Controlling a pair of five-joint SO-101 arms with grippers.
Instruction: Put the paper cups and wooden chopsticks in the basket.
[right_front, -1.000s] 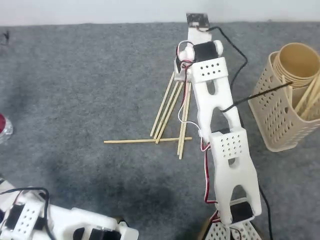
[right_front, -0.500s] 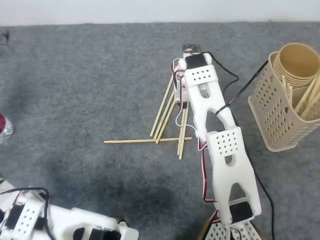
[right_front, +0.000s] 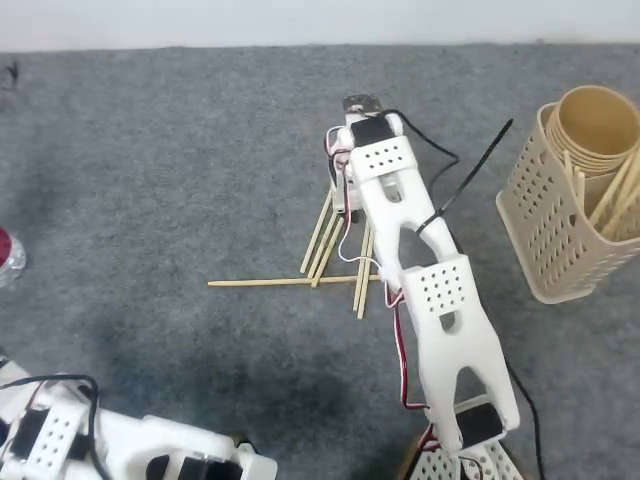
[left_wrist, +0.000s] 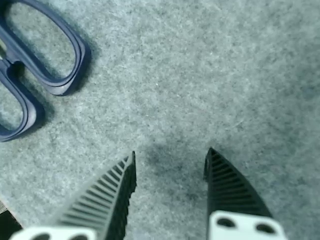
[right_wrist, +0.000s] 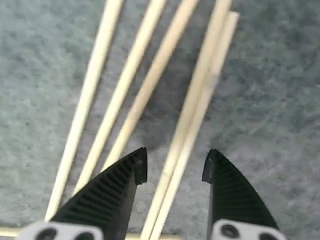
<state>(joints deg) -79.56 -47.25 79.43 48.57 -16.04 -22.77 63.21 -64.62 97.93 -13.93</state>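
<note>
- Jaws parted and empty on the left gripper (left_wrist: 170, 165), near left, over grey felt (left_wrist: 200, 75) beside dark-blue plastic-handled scissors (left_wrist: 30, 85).
- Pale wooden chopsticks (right_front: 280, 282) lie loose mid-table, unmoved.
- Right gripper (right_wrist: 172, 167) has pulled back from the far edge. It's open astride two sticks, so a grab looks near.
- Beige perforated plastic basket (right_front: 545, 240), right, holds tan paper cups (right_front: 600, 125).

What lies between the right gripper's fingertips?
Two wooden chopsticks, side by side, pass between the open fingers of the right gripper, in the right wrist view.

No legible text, labels, brands, numbers or signs noted on anything in the three views.
</note>
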